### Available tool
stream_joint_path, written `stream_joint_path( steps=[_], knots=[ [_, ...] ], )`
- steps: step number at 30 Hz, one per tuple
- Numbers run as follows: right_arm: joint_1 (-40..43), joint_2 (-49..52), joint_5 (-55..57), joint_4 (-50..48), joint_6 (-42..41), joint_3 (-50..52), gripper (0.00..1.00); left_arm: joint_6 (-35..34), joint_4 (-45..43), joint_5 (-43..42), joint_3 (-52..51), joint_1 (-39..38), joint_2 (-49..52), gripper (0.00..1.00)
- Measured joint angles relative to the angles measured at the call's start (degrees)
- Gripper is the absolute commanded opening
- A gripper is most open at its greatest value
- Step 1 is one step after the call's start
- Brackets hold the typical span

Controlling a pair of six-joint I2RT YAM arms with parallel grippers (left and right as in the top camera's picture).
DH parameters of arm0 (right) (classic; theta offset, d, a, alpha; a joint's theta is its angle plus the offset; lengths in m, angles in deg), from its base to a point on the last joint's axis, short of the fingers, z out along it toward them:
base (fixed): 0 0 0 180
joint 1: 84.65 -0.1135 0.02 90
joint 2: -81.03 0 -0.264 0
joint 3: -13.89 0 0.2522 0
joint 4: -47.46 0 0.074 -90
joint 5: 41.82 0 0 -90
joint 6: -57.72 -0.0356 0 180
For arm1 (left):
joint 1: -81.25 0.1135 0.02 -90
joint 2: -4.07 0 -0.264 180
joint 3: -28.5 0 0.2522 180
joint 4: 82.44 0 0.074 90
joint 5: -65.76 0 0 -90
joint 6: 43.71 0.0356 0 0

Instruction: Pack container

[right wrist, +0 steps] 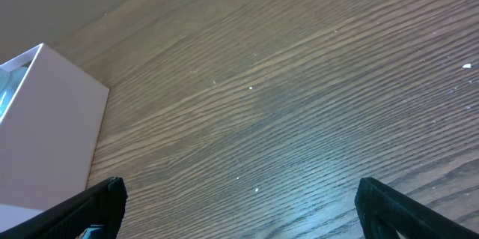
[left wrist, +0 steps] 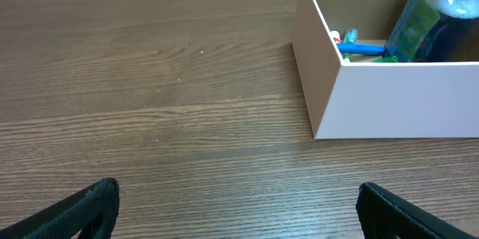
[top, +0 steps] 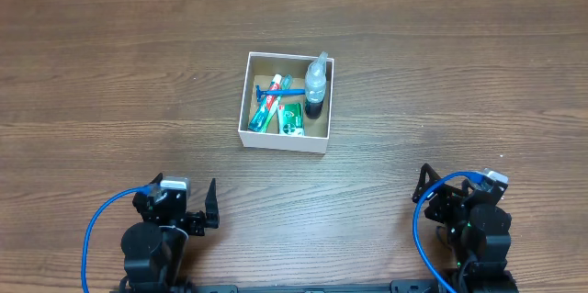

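Down at the near edge both arms sit parked. The left gripper [left wrist: 239, 213] is spread wide with nothing between its fingers, and the right gripper [right wrist: 239, 210] is spread just as wide and just as empty. Mid-bench, a touch left of centre, there's the container [top: 280, 140]. Inside lie a toothpaste tube [top: 262, 117], a blue-handled piece [top: 276, 92] across it that may be a razor, and a green packet [top: 292, 120], with a small clear bottle [top: 316, 82] against the right wall. I see nothing loose on the wood, so I judge the packing about finished. The danger now is any reach inward: a finger catching the near wall would likely skid that light cardboard, and the bottle's cap pokes above the rim in the left wrist view, so a low pass could tip it out. There's plenty of room otherwise, with bare bench [top: 110, 73] on both sides and out to the far edge, well apart from the box.
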Motion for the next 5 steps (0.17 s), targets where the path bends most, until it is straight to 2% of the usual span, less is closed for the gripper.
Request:
stream_joint_path(
  steps=[5],
  knots=[
    [0.0, 0.0, 0.0, 0.0, 0.0, 0.0, 1.00, 0.0, 0.0, 0.0, 0.0, 0.0, 0.0, 1.00]
  ],
)
